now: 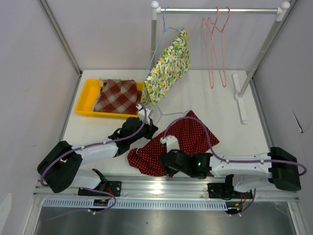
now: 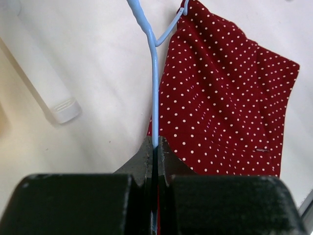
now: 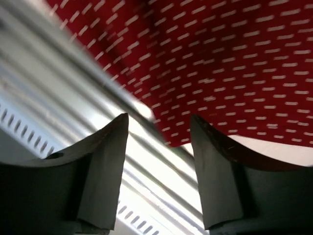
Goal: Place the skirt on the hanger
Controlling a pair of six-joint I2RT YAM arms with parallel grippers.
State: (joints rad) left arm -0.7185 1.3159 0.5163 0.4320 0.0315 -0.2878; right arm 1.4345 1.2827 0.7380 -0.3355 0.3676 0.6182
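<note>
Right hand [image 3: 159, 122]: fingers spread with nothing between them, low over the metal rail [image 1: 156, 185] at the desk's near edge. This view is smeared.
Red polka-dot skirt [image 1: 193, 132]: crumpled flat on the desk [image 1: 205, 93], with its hem just ahead of the right hand's tips and to the right of the left hand. By my reckoning it is already on the blue hanger.
Risk at the hem: closing from here could catch one layer or only the edge, and the cloth would peel out on the lift. A nudge instead of a pinch could shove the hem over the rail.
Left hand [image 2: 154, 142]: pressed together, pinching one straight run of the blue wire hanger [image 2: 154, 88].
Risk at the wire: it is thin, round wire held at a single spot. It may swivel or slide in the pinch once the skirt's weight pulls on it.
Hanger's fork: beyond the left hand's tips the wire splits, and one branch reaches the skirt's corner. I cannot tell how firmly it sits inside the cloth. A snag there would drag the skirt sideways.
Yellow tray [image 1: 88, 90]: beyond and to the left of the left hand, holding a plaid cloth [image 1: 117, 95]. It looks out of harm's way.
Floral skirt [image 1: 168, 66]: hangs from the rack [image 1: 220, 10], its lower corner just beyond the left hand. Lifting the held hanger carelessly could hook it.
</note>
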